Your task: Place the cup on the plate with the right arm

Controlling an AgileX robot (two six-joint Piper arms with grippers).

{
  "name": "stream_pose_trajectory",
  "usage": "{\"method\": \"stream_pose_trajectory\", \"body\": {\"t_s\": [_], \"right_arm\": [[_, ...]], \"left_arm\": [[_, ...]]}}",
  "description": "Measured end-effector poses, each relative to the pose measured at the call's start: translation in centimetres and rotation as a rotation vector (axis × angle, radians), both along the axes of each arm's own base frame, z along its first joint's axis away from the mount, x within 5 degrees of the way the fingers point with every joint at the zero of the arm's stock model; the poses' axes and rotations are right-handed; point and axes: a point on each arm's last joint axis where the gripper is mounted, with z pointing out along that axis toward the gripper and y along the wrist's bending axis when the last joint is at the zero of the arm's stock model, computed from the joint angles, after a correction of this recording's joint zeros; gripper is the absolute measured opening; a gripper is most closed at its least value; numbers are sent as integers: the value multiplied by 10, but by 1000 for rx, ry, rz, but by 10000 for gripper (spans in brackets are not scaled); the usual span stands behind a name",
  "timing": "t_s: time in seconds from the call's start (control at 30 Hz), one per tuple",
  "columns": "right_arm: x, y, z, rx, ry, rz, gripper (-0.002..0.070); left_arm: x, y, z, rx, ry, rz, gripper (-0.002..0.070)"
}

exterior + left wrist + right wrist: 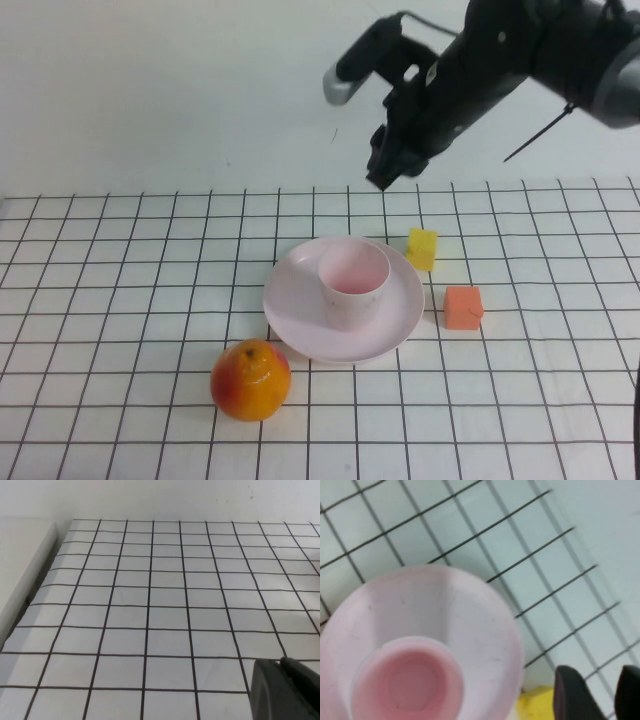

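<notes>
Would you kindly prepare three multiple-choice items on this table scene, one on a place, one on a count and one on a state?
1. Where does the cup stand?
A. On the plate
B. Beside the orange cube
C. In front of the fruit

2. How many small cubes lie on the table?
A. One
B. Two
C. Three

3. What is the right gripper doing?
A. Clamping the cup
B. Resting on the plate
C. Hanging empty above the table, behind the plate

Answers:
1 A, the cup sits upright inside the plate's rim.
2 B, the yellow cube and the orange one.
3 C, it touches nothing in the high view.

The left gripper shows only in its own wrist view, over bare grid.
</notes>
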Motion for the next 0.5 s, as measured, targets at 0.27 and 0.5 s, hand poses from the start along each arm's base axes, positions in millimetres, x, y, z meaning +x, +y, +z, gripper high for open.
{"method": "stream_pose_trajectory", "body": {"t_s": [0.27, 0.5], "right_arm": [[-18, -46, 120, 48, -319, -80, 18], [-90, -88, 220, 153, -529, -113, 0]], "left_arm": [[0, 0, 0, 0, 0, 0, -3], [0, 0, 0, 0, 0, 0, -3]]}}
